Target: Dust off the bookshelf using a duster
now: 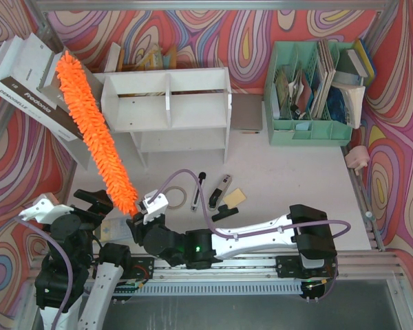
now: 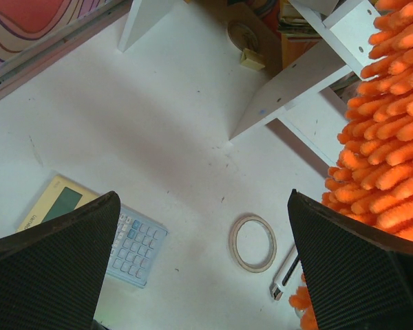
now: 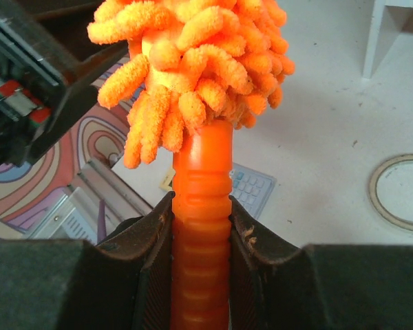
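The white bookshelf (image 1: 168, 103) stands at the back of the table, and one of its legs (image 2: 296, 75) shows in the left wrist view. The fluffy orange duster (image 1: 96, 130) slants from the back left down to its handle near the arms, its strands beside the shelf's left end. My right gripper (image 1: 141, 214) is shut on the ribbed orange handle (image 3: 201, 206), with the shaggy head (image 3: 193, 62) just above the jaws. My left gripper (image 2: 203, 254) hangs open over bare table, and the duster (image 2: 392, 137) is just past its right finger.
A tape ring (image 2: 252, 243) and a calculator (image 2: 134, 247) lie under the left gripper. A utility knife (image 1: 220, 189), a pen (image 1: 196, 192) and a yellow note (image 1: 233, 197) lie mid-table. A mint-green organizer (image 1: 310, 89) stands back right, cardboard boxes (image 1: 27, 75) back left.
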`<state>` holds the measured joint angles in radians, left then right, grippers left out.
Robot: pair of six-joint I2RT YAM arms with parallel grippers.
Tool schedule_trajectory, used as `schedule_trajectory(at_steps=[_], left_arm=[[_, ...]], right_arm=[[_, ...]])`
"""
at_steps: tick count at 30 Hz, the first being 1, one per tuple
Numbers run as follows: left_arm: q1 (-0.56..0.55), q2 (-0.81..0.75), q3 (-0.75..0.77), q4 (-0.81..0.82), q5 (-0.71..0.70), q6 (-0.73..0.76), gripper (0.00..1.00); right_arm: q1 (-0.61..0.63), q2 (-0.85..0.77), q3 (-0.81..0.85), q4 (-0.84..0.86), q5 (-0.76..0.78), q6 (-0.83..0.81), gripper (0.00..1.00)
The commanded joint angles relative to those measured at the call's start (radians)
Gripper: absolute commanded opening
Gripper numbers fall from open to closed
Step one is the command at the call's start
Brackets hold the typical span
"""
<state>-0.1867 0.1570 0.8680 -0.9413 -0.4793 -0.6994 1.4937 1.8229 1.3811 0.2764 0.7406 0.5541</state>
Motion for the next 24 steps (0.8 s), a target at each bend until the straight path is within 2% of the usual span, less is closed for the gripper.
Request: schedule_trajectory(at_steps=[1,12,17,21,24], left_arm=[[0.006,0.010,-0.005,-0.003,0.001,0.002,0.98],[0.006,0.010,-0.004,-0.001,0.004,0.001,0.98],[0.006,0.008,-0.006,-0.001,0.005,0.003,0.98],[0.006,0.009,-0.004,-0.002,0.004,0.004,0.98],[0.006,0.009,-0.005,-0.002,0.004,0.003,0.98]], right_arm=[[0.017,-0.036,-0.009,0.130,0.005,-0.081,0.00],[-0.041,-0.006,0.018,-0.130,0.000,0.184,0.00],[-0.035,-0.014,0.027,-0.089,-0.026,0.135,0.00],[0.002,-0.026,0.022,0.030,0.005,-0.015,0.00],[0.017,-0.038,0.004,0.091,0.004,-0.055,0.00]])
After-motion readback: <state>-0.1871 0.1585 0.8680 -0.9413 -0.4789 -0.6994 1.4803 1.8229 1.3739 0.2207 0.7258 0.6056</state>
